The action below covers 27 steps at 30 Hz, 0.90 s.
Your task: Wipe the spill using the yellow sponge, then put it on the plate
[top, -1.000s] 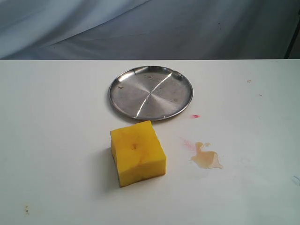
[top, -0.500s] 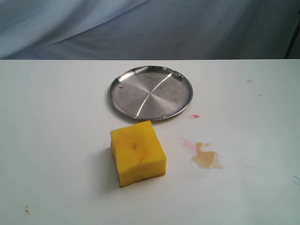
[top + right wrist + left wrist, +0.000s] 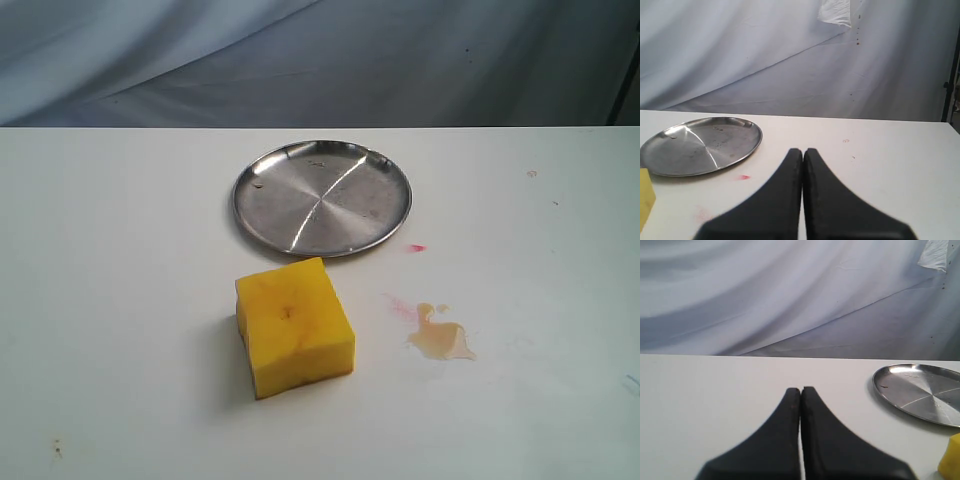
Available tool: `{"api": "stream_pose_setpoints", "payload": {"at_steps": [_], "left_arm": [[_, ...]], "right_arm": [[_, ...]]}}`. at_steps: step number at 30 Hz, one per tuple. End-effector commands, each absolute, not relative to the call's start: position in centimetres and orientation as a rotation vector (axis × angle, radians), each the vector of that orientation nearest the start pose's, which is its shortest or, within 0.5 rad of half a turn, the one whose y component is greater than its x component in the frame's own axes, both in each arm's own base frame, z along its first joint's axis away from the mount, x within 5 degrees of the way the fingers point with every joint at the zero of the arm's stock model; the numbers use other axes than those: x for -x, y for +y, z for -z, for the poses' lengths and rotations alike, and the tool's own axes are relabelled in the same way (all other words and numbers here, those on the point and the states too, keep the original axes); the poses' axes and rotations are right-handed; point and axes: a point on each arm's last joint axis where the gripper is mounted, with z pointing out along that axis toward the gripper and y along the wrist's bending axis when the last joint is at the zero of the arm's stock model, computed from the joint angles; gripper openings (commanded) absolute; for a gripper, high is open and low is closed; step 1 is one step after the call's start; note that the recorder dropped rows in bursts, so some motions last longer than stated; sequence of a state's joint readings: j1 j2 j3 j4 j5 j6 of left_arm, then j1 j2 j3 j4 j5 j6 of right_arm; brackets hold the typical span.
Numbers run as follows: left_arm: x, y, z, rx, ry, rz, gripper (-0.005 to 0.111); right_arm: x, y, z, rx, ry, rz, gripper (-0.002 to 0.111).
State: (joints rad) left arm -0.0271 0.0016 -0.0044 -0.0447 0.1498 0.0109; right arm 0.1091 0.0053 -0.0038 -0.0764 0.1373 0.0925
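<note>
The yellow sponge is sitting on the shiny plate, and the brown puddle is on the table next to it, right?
Not quite. The sponge isn't on the plate. It sits on the table in front of the plate, not touching it, as the exterior view shows. The brown puddle really is on the table beside the sponge.

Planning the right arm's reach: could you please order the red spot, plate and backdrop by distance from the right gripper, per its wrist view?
From the right gripper:
1. Red spot, beside the plate's rim.
2. Plate, beyond the spot.
3. Backdrop, past the table's far edge.
</note>
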Motion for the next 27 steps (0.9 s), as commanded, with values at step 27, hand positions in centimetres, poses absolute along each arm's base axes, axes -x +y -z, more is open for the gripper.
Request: {"api": "stream_pose_setpoints", "payload": {"at_steps": [27], "left_arm": [[-5.6,-0.2,-20.0,0.001,1.629,0.054,0.001]], "right_arm": [[-3.2,0.3,-31.5,0.035,1.228,-0.14,0.0]]}}
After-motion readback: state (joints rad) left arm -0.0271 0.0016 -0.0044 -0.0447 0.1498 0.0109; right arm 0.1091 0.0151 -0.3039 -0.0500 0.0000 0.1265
